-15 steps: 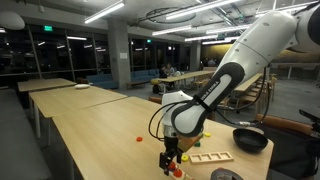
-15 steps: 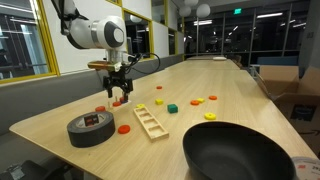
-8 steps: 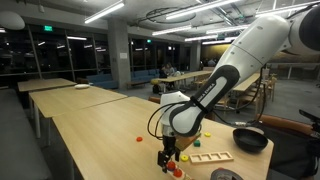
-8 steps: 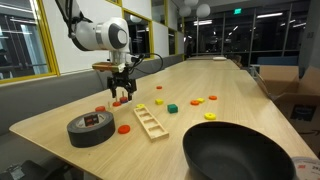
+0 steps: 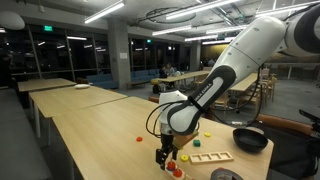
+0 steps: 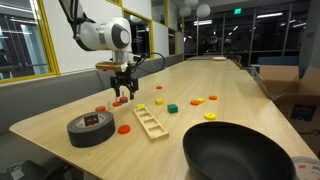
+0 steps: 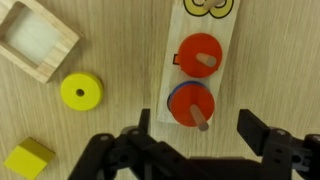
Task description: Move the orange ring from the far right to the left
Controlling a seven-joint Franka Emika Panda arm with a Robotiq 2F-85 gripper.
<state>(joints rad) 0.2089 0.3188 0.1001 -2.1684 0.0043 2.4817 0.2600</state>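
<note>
In the wrist view two orange rings sit on pegs of a pale wooden base (image 7: pixel 216 22): one orange ring (image 7: pixel 198 52) further up, another (image 7: pixel 190 105) on top of a blue ring. My gripper (image 7: pixel 200 140) is open and empty, its fingers on either side of the lower stack and above it. In both exterior views the gripper (image 5: pixel 165 155) (image 6: pixel 122 92) hangs just over the peg stand (image 6: pixel 120 101) on the table.
A yellow ring (image 7: pixel 81 91), a yellow block (image 7: pixel 28 158) and a wooden frame (image 7: pixel 35 38) lie nearby. A tape roll (image 6: pixel 90 128), an orange disc (image 6: pixel 124 128), a wooden rack (image 6: pixel 150 120), small coloured pieces (image 6: pixel 197 101) and a black pan (image 6: pixel 240 150) are on the table.
My gripper has shifted slightly over the peg stand and stays open. The rings have not moved.
</note>
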